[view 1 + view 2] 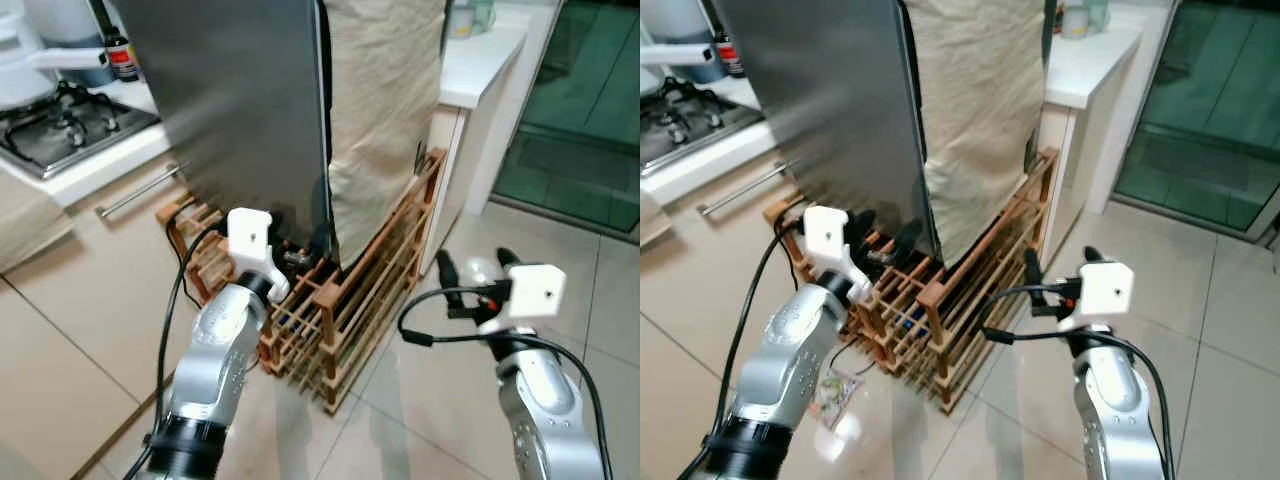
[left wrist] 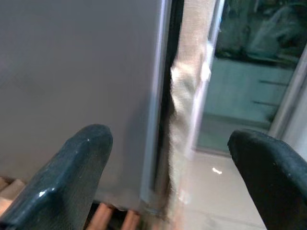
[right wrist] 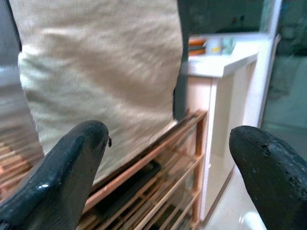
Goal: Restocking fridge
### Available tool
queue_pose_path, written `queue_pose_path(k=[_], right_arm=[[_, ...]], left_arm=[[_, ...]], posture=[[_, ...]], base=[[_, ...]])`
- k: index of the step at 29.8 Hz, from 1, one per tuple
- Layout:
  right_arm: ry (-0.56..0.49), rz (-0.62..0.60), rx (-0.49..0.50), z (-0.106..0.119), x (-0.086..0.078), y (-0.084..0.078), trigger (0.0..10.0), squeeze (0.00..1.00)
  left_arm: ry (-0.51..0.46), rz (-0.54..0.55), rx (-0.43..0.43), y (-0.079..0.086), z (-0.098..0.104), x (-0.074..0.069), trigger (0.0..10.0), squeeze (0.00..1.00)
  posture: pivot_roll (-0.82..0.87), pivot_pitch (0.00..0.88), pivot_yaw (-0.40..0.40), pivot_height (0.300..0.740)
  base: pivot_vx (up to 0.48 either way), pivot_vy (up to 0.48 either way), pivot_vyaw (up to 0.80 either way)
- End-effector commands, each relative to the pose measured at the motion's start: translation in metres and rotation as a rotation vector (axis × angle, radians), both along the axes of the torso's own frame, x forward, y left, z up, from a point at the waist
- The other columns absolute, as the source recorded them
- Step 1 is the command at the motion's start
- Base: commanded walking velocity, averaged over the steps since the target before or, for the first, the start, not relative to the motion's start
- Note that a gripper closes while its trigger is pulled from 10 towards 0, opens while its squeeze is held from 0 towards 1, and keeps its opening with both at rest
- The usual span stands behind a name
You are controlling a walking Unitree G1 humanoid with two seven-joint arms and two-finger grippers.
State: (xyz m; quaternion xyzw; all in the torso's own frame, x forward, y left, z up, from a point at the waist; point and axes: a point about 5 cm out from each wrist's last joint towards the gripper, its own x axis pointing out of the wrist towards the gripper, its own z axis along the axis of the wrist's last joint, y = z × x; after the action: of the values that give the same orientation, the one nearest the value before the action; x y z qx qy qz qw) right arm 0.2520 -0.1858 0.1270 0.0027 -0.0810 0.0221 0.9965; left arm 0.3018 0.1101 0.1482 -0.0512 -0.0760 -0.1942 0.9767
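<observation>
The grey fridge door (image 1: 240,110) stands shut in front of me, and a beige cloth (image 1: 385,110) hangs over the fridge's side. The fridge rests on a wooden slatted rack (image 1: 360,300). My left gripper (image 1: 305,250) is open and empty, low at the door's bottom right corner, just above the rack. In the left wrist view its fingers (image 2: 72,172) frame the door's edge seam. To the right, over the floor tiles, my right gripper (image 1: 476,265) is open and holds nothing. In the right wrist view it faces the cloth (image 3: 105,67) and the rack (image 3: 158,177).
A gas hob (image 1: 60,125) and a dark bottle (image 1: 118,50) sit on the counter at the left, above a drawer handle (image 1: 140,190). A white counter (image 1: 480,60) is behind the fridge, with a glass door (image 1: 590,110) at the right. A small wrapper (image 1: 830,395) lies on the floor.
</observation>
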Motion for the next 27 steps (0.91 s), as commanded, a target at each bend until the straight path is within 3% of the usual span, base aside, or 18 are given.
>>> queue_pose_path(k=[1, 3, 6, 9, 10, 11, 13, 19, 27], right_arm=[[-0.021, -0.021, -0.008, 0.0, -0.006, -0.003, 10.0, 0.0], [-0.011, -0.047, -0.031, -0.004, -0.009, -0.007, 10.0, 0.0], [-0.016, -0.05, -0.047, -0.003, -0.008, -0.007, 10.0, 0.0], [-0.037, -0.045, -0.057, 0.001, -0.006, -0.005, 10.0, 0.0], [-0.089, -0.021, -0.08, 0.011, -0.005, 0.0, 10.0, 0.0], [-0.089, -0.021, -0.08, 0.011, -0.005, 0.0, 10.0, 0.0], [-0.147, -0.003, -0.112, 0.022, -0.007, 0.004, 10.0, 0.0], [-0.183, -0.004, -0.14, 0.029, -0.005, 0.005, 10.0, 0.0], [-0.194, -0.001, -0.154, 0.032, 0.002, 0.006, 10.0, 0.0]], left_arm=[[-0.07, 0.062, 0.088, 0.006, 0.004, -0.005, 10.0, 0.0], [0.003, 0.125, 0.095, 0.019, -0.011, -0.014, 10.0, 0.0], [-0.009, 0.137, 0.093, 0.021, -0.009, -0.026, 10.0, 0.0], [-0.033, 0.148, 0.062, 0.021, -0.001, -0.025, 10.0, 0.0], [-0.079, 0.155, -0.011, 0.022, 0.015, -0.022, 10.0, 0.0], [-0.079, 0.155, -0.011, 0.022, 0.015, -0.022, 10.0, 0.0], [-0.148, 0.168, -0.061, 0.021, 0.033, -0.024, 10.0, 0.0], [-0.233, 0.158, -0.062, 0.016, 0.049, -0.032, 10.0, 0.0], [-0.237, 0.183, -0.083, 0.016, 0.054, -0.029, 10.0, 0.0]], posture=[[-0.21, 0.0, 0.082, 0.74], [-0.21, 0.0, 0.08, 0.74], [-0.21, 0.0, 0.078, 0.74], [-0.2, 0.0, 0.072, 0.74], [-0.2, 0.0, 0.067, 0.74], [-0.2, 0.0, 0.067, 0.74], [-0.21, 0.0, 0.062, 0.74], [-0.21, 0.0, 0.057, 0.74], [-0.21, 0.0, 0.057, 0.74]], base=[[0.0, 0.0, 0.0], [0.0, 0.0, 0.0], [0.0, 0.0, 0.0], [0.0, 0.0, 0.0], [0.0, 0.0, 0.0], [0.0, 0.0, 0.0], [0.0, 0.0, 0.0], [0.241, 0.0, 0.0], [0.48, 0.0, 0.0]])
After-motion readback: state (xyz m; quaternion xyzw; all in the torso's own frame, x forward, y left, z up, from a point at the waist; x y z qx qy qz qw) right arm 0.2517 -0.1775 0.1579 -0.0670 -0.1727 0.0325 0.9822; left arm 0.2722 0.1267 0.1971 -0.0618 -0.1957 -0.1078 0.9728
